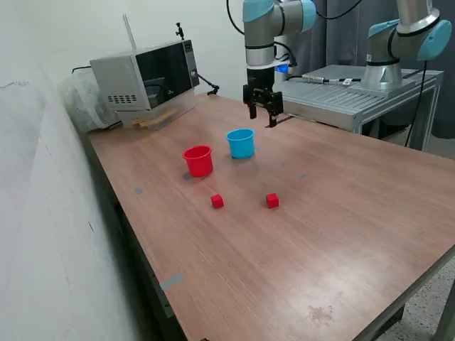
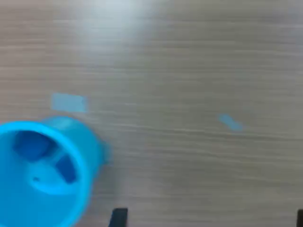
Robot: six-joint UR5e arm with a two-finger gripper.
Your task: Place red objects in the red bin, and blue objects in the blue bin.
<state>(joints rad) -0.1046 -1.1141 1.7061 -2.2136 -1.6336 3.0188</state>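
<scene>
Exterior view shows a wooden tabletop (image 1: 341, 213) with the arm's tool (image 1: 262, 115) hanging in the air above its far part, a little to the exterior view's right of and beyond the blue cup (image 1: 241, 143). The tool's two fingers stand apart with nothing between them, so it is wide and empty. The blue cup stands upright on the tabletop, and the red cup (image 1: 198, 160) stands upright just to its left in the exterior view, slightly nearer, the two close but not touching. Two red cubes lie on the bare wood nearer than the cups: one red cube (image 1: 217, 202) sits almost straight in front of the red cup, and the other red cube (image 1: 272, 201) lies to its right, in front of the blue cup; the cubes are apart from each other and from the cups. A microwave (image 1: 146, 82) sits at the far left corner of the tabletop.

Wrist view looks straight down, somewhat blurred. The blue cup (image 2: 42, 172) shows its open mouth, and inside it lie two dark blue cubes, one blue cube (image 2: 31, 145) and a second blue cube (image 2: 65, 169), close together on the cup's floor. Two small patches of light blue tape (image 2: 68, 102) are stuck to the wood near the cup. The dark tips of the tool's fingers (image 2: 118, 217) show at the picture's edge, set far apart.
</scene>
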